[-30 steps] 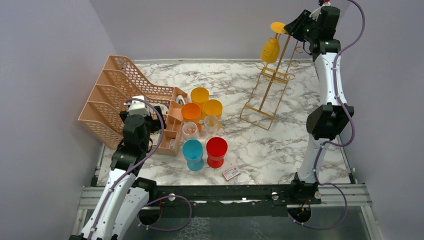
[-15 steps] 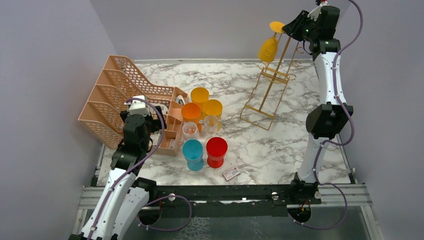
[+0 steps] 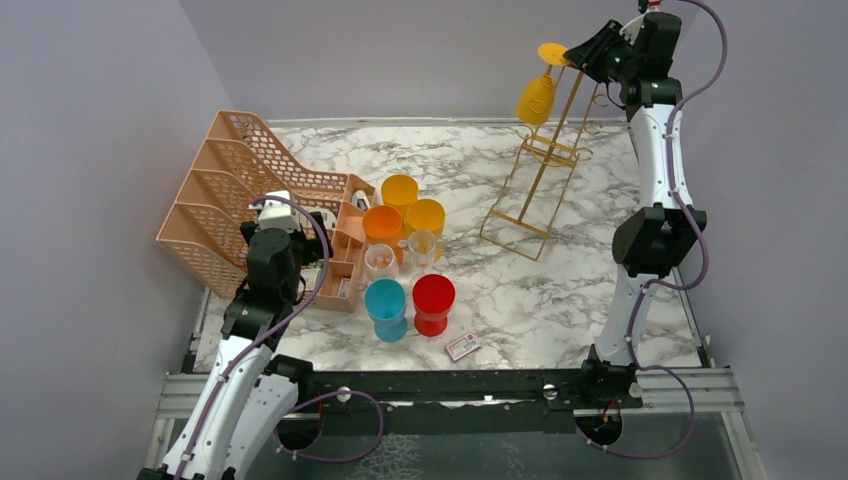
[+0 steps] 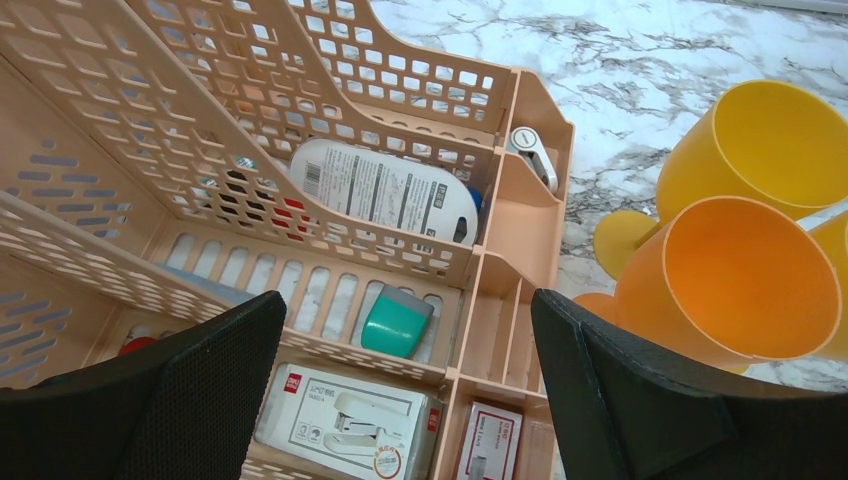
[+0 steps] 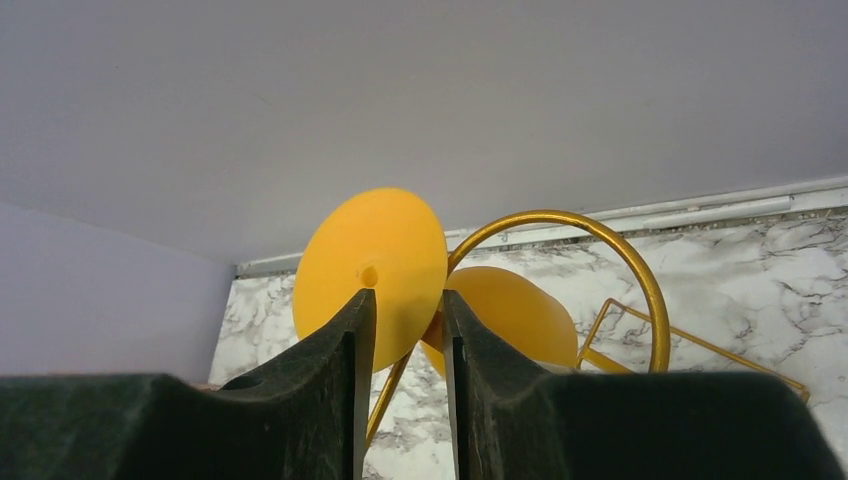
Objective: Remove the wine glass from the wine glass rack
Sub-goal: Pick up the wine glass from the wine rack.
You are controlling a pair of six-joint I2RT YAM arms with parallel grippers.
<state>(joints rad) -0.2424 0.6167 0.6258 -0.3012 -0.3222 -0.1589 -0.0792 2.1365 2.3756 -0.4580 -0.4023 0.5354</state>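
- The right gripper (image 3: 583, 52) is raised high at the table's far right corner. Its two black fingers are still part open at the yellow plastic wine glass (image 3: 537, 99), by its round foot.
- The glass is held upside down at the top of the tall slanted gold thin-wire wine glass rack (image 3: 545, 160). The foot is uppermost and the bowl hangs tilted beside the upper rail.
- The left gripper (image 4: 405, 385) is released, with its jaws spread wide. It is parked over the peach plastic mesh file organizer (image 4: 300, 100), well apart from the rack.
- Risk: the stem may be caught on a looped hook as it is drawn out. The light frame would then be dragged or tipped (it is braced by nothing but its own wire base).
- Risk: only a narrow part of the glass may be pinched when the fingers close. A sideways pull against the wire could twist it loose and drop it onto the white marble-patterned table (image 3: 560, 290).
- Top view only: the full rack, its base and the hanging bowl are shown, along with the cluster of coloured plastic cups (image 3: 405, 250) between the arms.
- Right wrist view only: the foot (image 5: 370, 255) is seen filling the gap between the fingers. One gold wire loop (image 5: 545, 213) arches just to its right, with the bowl behind it. Whether the stem is clear of that loop cannot be told from either view.
- Left wrist view only: the organizer's small boxed contents are shown.
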